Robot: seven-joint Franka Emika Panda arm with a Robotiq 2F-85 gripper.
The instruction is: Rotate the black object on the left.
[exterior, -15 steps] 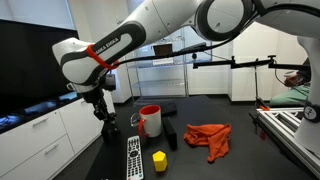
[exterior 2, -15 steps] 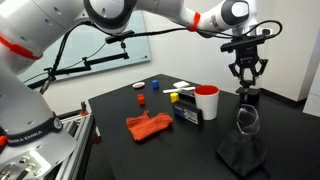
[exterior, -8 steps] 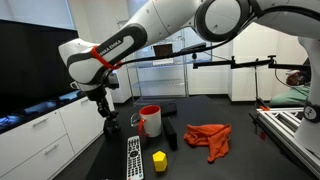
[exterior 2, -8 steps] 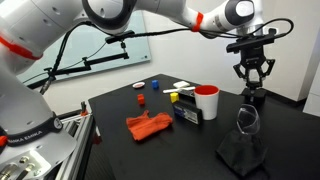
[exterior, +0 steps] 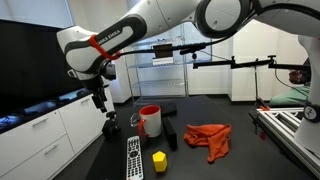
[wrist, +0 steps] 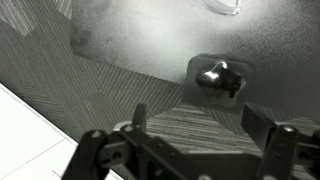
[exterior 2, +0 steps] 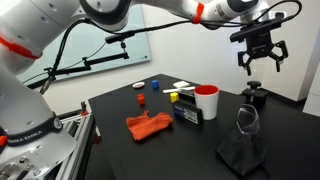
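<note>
Wrist view: small squat black knobbed lump (wrist: 218,78), upright, axis vertical, knob towards the jaws, below and clear of them. Robotiq gripper (wrist: 197,122): spread wide, empty. Red-and-white mug (exterior: 150,120) beside; contents unseen.

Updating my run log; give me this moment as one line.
phase: hover | gripper: open, empty, above black object, apart | black object: on table, free of jaws

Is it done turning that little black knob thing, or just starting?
Likely nearly finished. A second ago the hand was down on the black object; now it hangs open above it, holding nothing. Left: maybe only pulling away, though how far the object turned I cannot tell.
</note>
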